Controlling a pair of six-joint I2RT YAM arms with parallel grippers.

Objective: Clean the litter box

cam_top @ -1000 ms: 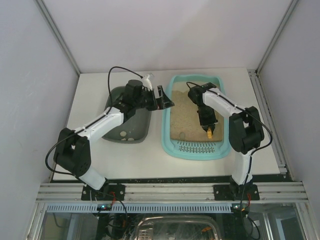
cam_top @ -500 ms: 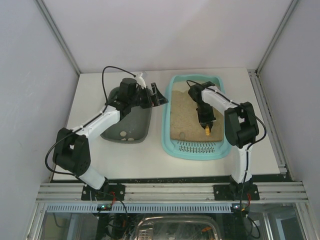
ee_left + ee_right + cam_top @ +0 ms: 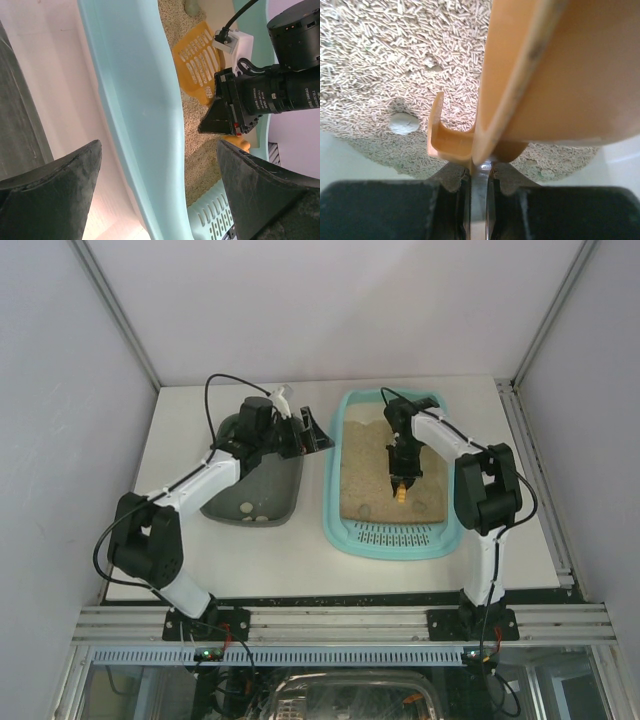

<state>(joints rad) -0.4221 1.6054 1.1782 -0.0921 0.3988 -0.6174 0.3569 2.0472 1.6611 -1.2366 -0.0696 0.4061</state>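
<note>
right fingers (image 3: 402, 483) clamped on orange scoop (image 3: 535, 75) | left fingers (image 3: 316, 430) spread, empty | risk: scoop edge may bury clump (image 3: 403, 123) in litter box (image 3: 385, 545)

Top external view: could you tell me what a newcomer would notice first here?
The light-turquoise litter box, right of centre, stands out, with an orange slotted scoop held over its beige litter by the right gripper. The left gripper hovers open between it and a dark grey-green tray.
</note>
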